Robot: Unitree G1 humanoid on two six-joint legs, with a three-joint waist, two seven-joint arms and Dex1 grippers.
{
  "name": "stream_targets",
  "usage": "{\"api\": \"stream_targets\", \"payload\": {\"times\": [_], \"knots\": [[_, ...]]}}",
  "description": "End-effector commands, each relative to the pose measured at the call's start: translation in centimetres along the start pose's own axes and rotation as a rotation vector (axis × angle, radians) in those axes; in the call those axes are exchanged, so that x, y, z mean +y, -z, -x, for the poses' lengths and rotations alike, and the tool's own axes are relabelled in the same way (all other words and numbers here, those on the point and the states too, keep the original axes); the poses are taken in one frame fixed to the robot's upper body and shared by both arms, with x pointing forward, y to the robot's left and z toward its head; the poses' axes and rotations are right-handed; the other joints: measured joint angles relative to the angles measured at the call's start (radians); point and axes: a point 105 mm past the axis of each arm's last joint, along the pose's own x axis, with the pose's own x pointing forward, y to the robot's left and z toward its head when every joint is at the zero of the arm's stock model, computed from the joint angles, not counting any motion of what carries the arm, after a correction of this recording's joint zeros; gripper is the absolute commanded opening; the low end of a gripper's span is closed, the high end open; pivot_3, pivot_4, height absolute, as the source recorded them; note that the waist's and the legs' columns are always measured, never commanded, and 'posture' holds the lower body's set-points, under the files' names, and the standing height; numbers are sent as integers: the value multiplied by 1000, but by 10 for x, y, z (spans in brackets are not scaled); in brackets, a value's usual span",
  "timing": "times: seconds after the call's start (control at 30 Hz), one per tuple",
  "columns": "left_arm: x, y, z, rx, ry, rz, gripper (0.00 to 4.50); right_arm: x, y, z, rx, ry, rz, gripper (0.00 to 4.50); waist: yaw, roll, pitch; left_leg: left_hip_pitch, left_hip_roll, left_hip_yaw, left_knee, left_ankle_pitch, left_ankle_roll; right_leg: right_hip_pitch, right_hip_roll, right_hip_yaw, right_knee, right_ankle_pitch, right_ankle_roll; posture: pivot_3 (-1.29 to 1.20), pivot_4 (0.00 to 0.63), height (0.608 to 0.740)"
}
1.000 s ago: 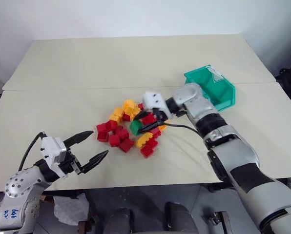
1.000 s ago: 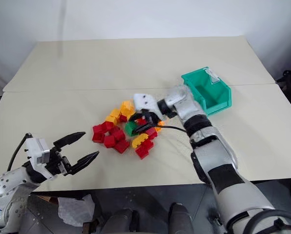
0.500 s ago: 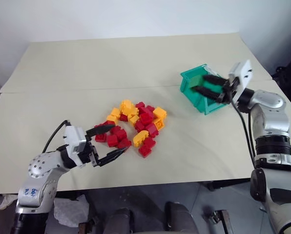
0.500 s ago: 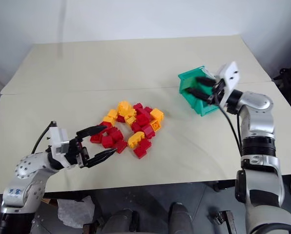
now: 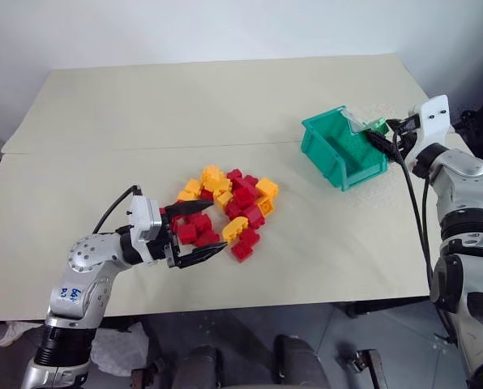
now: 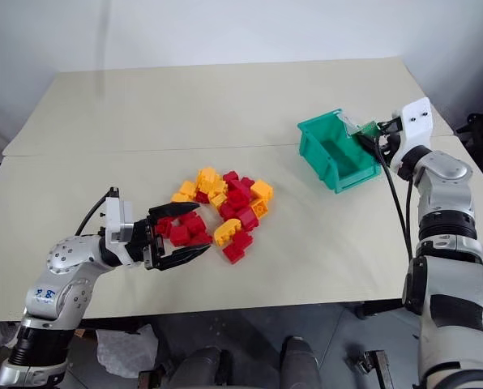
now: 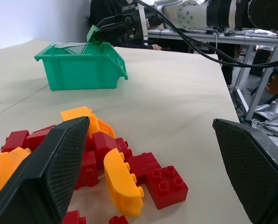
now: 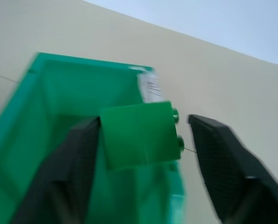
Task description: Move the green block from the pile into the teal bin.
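Note:
The green block [image 8: 139, 134] hangs over the labelled rim of the teal bin [image 5: 343, 150], at the bin's right side. My right gripper [image 5: 377, 131] is open around it. One finger [image 8: 78, 158] rests against the block, and a gap separates the other finger [image 8: 218, 158] from its studs. The left wrist view also shows the block [image 7: 93, 33] above the bin [image 7: 80, 67]. The pile [image 5: 229, 203] of red and yellow-orange bricks lies mid-table. My left gripper [image 5: 217, 227] is open at the pile's left edge, its fingers straddling the nearest red bricks.
The bin and the pile sit on a cream table [image 5: 225, 105], with a seam running across it behind the pile. The table's right edge is to the right of the bin. A black cable [image 5: 416, 219] trails from my right wrist.
My right gripper carried the green block from the pile to the bin's right rim, and its jaws have spread. My left gripper moved right, up to the pile's edge.

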Motion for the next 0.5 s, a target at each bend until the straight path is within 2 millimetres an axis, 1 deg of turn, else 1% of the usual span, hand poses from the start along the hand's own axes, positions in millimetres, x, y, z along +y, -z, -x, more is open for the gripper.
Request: {"api": "stream_targets", "payload": {"times": [0.03, 0.07, 0.23, 0.37, 0.43, 0.5], "knots": [[2, -2, 3, -13, -24, -16, 4500, -5, -22, 4, -88, -6, 44, 4347, 4, 0, 0, 0, 0, 0, 0, 0, 0, 0, 0, 0, 0, 0, 0, 0, 150, 740], [2, -2, 3, -15, -28, -16, 4500, -5, -23, 6, -94, -14, 37, 4481, 4, 0, 0, 0, 0, -1, 0, 0, 0, 0, 0, 0, 0, 0, 0, 0, 150, 740], [5, 0, 7, 4, -52, -31, 4500, 1, -36, 20, -160, -135, 80, 4481, 4, 0, 0, 0, 0, -1, 0, 0, 0, 0, 0, 0, 0, 0, 0, 0, 150, 740], [8, 3, 21, 55, -74, -74, 4500, 31, -45, 48, -270, -388, 110, 4481, 4, 0, 0, 0, 0, -1, 0, 0, 0, 1, 0, -1, 0, 0, 0, 0, 150, 740], [13, 4, 32, 84, -101, -101, 4500, 53, -37, 68, -256, -526, 155, 4481, 7, 0, 0, 0, 0, -1, 0, 0, 0, 1, 0, -1, 0, 0, 0, 0, 150, 740], [16, 7, 40, 118, -127, -126, 4500, 71, -28, 83, -226, -615, 191, 4481, 9, 0, 0, 0, 1, -2, 0, 0, 0, 1, 0, -2, 0, 0, 0, 0, 150, 740]]}}
